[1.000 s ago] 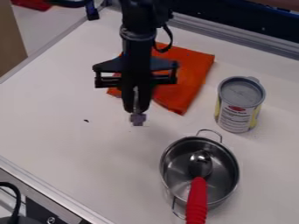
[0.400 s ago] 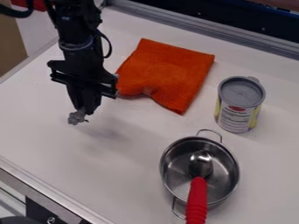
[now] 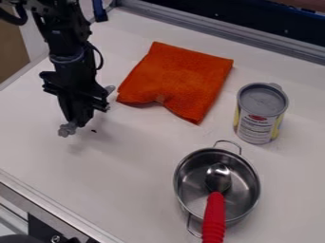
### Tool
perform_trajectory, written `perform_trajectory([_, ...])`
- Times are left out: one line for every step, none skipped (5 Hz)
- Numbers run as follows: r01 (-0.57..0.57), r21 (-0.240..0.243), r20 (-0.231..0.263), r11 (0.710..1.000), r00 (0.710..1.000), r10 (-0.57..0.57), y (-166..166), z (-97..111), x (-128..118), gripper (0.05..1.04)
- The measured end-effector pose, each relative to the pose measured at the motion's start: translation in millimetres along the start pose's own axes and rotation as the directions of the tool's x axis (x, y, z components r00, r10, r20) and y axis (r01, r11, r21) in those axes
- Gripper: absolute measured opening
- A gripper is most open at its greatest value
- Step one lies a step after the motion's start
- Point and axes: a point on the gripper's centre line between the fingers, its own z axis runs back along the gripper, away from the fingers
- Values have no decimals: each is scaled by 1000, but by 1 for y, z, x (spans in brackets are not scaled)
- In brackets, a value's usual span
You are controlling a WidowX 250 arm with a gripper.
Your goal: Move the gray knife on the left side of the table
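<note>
Near the pot [image 3: 189,182], a can [image 3: 262,100] with printed label [image 3: 255,127]

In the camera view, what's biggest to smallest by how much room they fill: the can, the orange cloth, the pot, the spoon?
Tied for biggest: orange cloth and pot, too alike to rank
Next: can
Smallest: spoon, long but skinny

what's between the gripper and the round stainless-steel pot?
Camera view: white tabletop between the black two-finger gripper and pot, with a faint shadow and, close to the gripper, a small dark speck. No other object there.
</note>
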Motion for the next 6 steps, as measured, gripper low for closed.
perform_trajectory([49,-13,-51,999,997,-50,12,-10,3,150])
perform_trajectory([72,-36,22,997,997,-71,22,-18,2,150])
perform_trajectory([67,-42,66,997,996,-64,33,-21,-2,150])
perform_trajectory([58,-57,54,997,997,-55,39,-22,-9,150])
perform_trajectory([65,-33,51,997,997,-64,43,-22,-12,150])
perform_trajectory([72,-22,54,997,996,-71,46,-22,-14,150])
